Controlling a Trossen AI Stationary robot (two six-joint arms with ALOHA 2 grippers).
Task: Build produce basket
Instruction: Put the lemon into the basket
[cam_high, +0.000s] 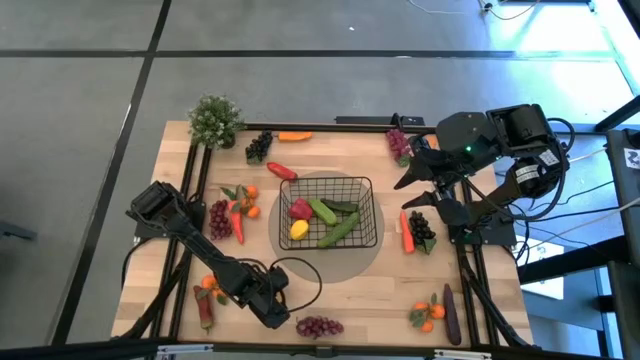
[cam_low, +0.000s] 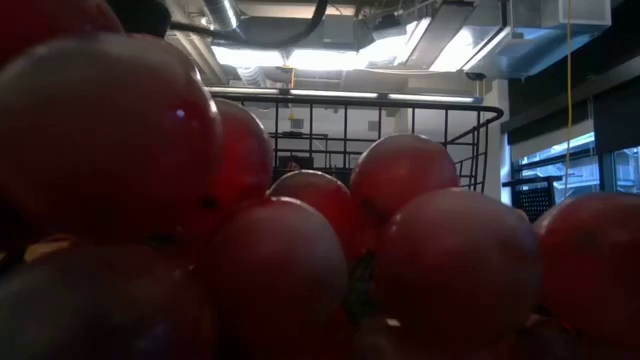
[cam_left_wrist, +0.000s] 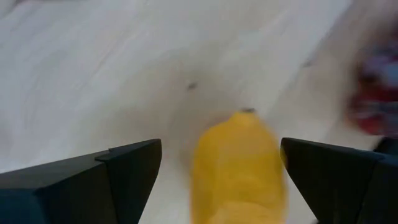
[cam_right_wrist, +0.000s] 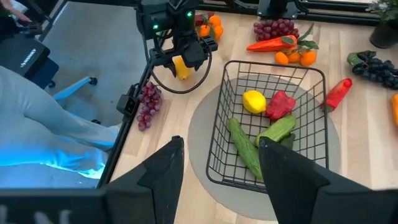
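The black wire basket (cam_high: 372, 190) stands mid-table on a grey round mat and holds a lemon (cam_high: 298, 229), a red pepper (cam_high: 300, 208) and cucumbers (cam_high: 335, 220). My left gripper (cam_left_wrist: 221, 146) is open near the table's front edge, tipped down over a yellow piece of produce (cam_left_wrist: 239, 168) that lies on the wood between its fingers. The right wrist view shows that yellow piece (cam_right_wrist: 181, 68) under the left gripper (cam_right_wrist: 180, 61). My right gripper (cam_right_wrist: 217, 180) is open with nothing in it, high above the table's right side (cam_high: 415, 190). Red grapes (cam_low: 300, 230) fill the low view. My left gripper comes at the yellow piece from above, slanting down, one finger on each side of it. There is a gap at one finger (cam_left_wrist: 124, 180). The other finger (cam_left_wrist: 329, 180) stands right at the piece's side (cam_left_wrist: 280, 168); I cannot tell whether it touches. The piece lies on the table.
Loose produce rings the basket: red grapes (cam_high: 319, 326) at the front beside the left gripper, oranges with a pepper (cam_high: 240, 205), dark grapes (cam_high: 258, 147), carrots (cam_high: 295, 136), an eggplant (cam_high: 452, 312). A potted plant (cam_high: 215, 120) stands at the far left corner.
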